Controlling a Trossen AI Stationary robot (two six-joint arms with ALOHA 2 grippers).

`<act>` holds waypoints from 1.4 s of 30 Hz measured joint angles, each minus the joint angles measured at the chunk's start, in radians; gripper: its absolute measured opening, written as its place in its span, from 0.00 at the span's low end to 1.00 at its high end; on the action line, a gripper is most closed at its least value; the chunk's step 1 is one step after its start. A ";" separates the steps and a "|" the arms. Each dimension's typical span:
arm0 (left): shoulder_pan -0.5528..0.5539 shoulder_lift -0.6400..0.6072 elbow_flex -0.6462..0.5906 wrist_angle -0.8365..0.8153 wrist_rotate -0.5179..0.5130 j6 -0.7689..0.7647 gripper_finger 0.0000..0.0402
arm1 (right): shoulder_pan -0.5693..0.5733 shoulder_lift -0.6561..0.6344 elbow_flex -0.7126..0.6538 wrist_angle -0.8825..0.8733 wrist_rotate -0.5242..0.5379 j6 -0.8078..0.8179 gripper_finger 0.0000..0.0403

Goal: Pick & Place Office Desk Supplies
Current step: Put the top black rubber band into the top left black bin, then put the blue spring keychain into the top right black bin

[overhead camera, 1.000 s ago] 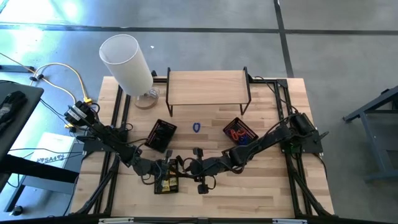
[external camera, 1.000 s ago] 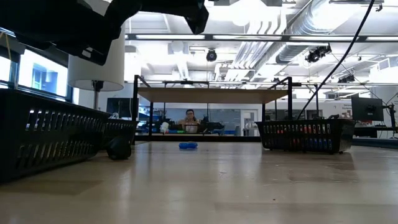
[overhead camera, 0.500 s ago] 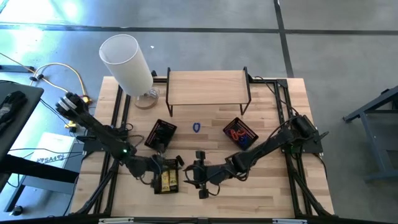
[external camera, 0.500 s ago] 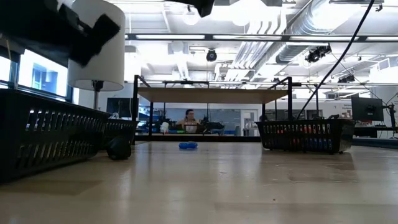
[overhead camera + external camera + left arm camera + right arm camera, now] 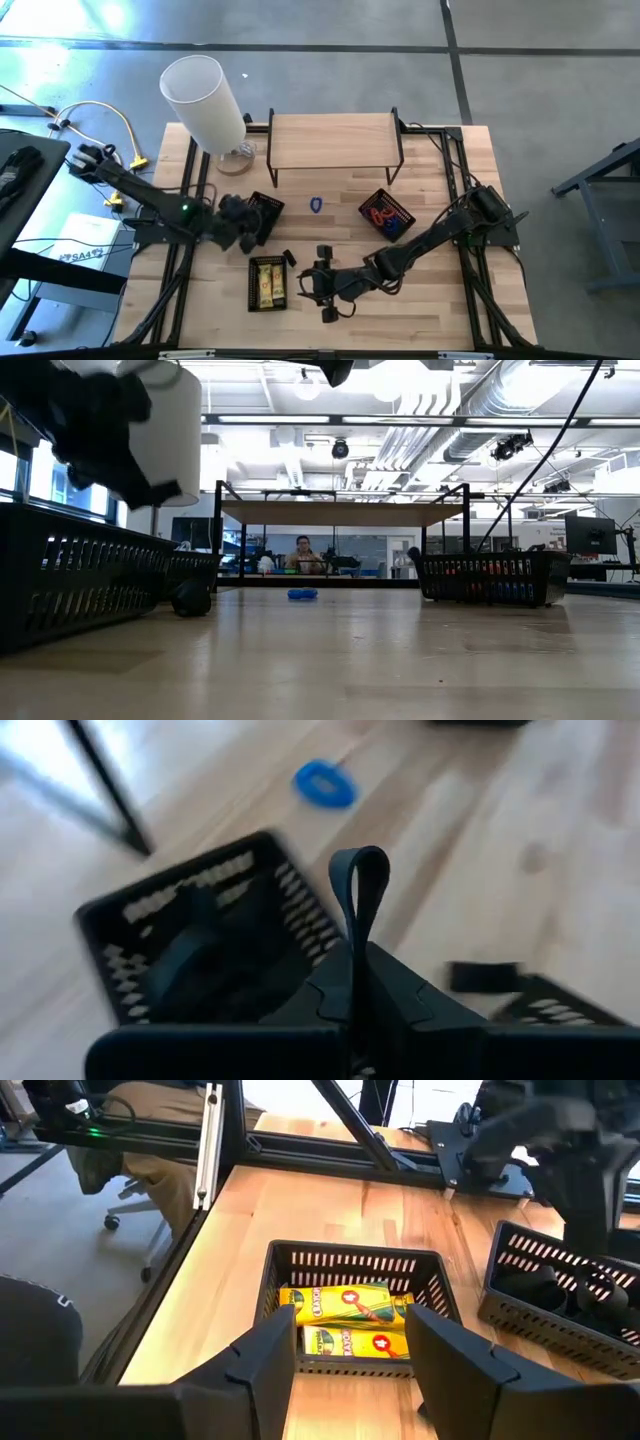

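Dark band loop (image 5: 358,910) stands pinched upright in the clenched left gripper (image 5: 352,988), which hangs over the black basket (image 5: 262,216) at the table's left-middle. Just past that basket lies a blue band (image 5: 316,205) on the bare wood. The right gripper (image 5: 348,1342), fingers spread and holding nothing, faces a second basket (image 5: 352,1270) holding yellow packets (image 5: 347,1320).

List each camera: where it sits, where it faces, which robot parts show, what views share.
High: above the table, straight down; both arms, left gripper, right gripper.
Low: tabletop height, level across; arm parts at top.
Left wrist: left arm, past shut fingers pinching a dark loop band, toward a black basket.
Right wrist: right arm, past open fingers, at the basket of yellow packets.
Shared: high, low, left wrist show the blue band.
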 joint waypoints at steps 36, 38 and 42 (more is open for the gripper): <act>0.228 0.105 0.000 -0.054 0.231 0.010 0.30 | 0.000 0.000 0.000 -0.025 -0.008 0.027 0.44; 0.228 0.105 0.000 -0.054 0.231 0.037 0.30 | 0.000 0.000 0.000 -0.025 -0.008 0.027 0.44; 0.223 0.105 0.000 -0.053 0.230 0.145 0.30 | 0.000 0.000 0.000 -0.025 -0.008 0.027 0.44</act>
